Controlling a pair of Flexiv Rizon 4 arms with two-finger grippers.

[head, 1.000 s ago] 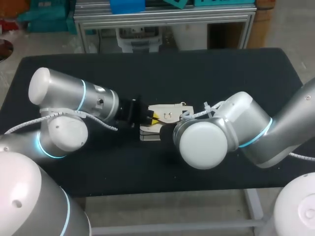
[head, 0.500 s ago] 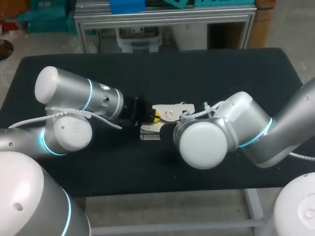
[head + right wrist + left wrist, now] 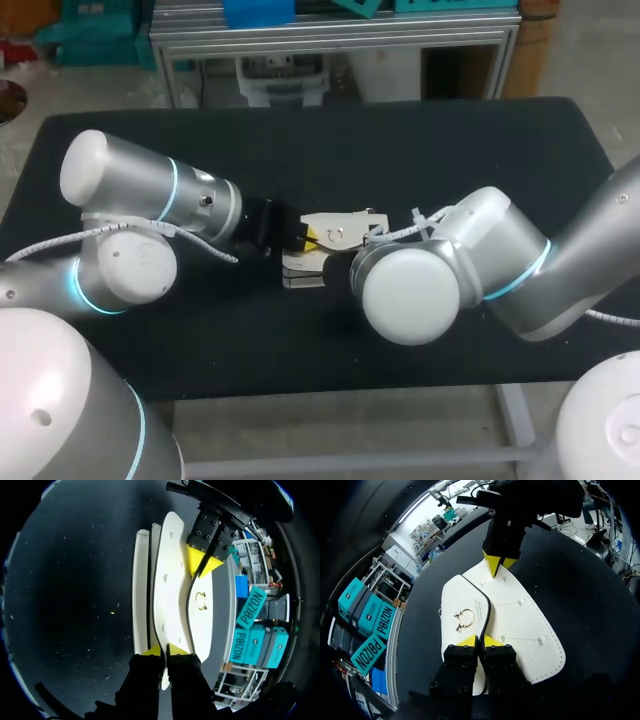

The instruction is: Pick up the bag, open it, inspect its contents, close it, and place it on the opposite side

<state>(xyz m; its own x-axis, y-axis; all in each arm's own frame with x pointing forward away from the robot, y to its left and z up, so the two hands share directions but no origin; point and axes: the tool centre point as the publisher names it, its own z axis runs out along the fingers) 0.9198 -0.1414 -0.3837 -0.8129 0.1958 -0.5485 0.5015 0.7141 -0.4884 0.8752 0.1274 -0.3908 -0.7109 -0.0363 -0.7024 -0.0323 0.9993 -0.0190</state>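
From the head view, the white handbag (image 3: 335, 232) lies near the middle of the black table (image 3: 300, 140), between our two arms. Our left hand (image 3: 308, 240) meets the bag's near end with its yellow tips. Our right hand is hidden behind its own wrist joint, so this view cannot confirm its grip.

In the left wrist view, our left hand (image 3: 479, 641) has its tips pressed together on the bag's edge, right at the dark seam where the flap (image 3: 465, 602) meets the body panel (image 3: 525, 625). The gold ring clasp (image 3: 463, 620) sits on the flap just ahead of the fingers. Our right hand (image 3: 497, 564) pinches the opposite end. We judge this to be the opening step. To do it well, the left hand should hold only the flap layer and peel it away from the body, not drag both together.

In the right wrist view, our right hand (image 3: 162, 651) is clamped on a thin white edge of the bag, with further layers beside it, and the left hand (image 3: 202, 561) grips the far end. This hand should anchor the body firmly and keep it low while the flap lifts. The pull should be slow, since a clasp that catches could slip the thin edge out of either pinch.
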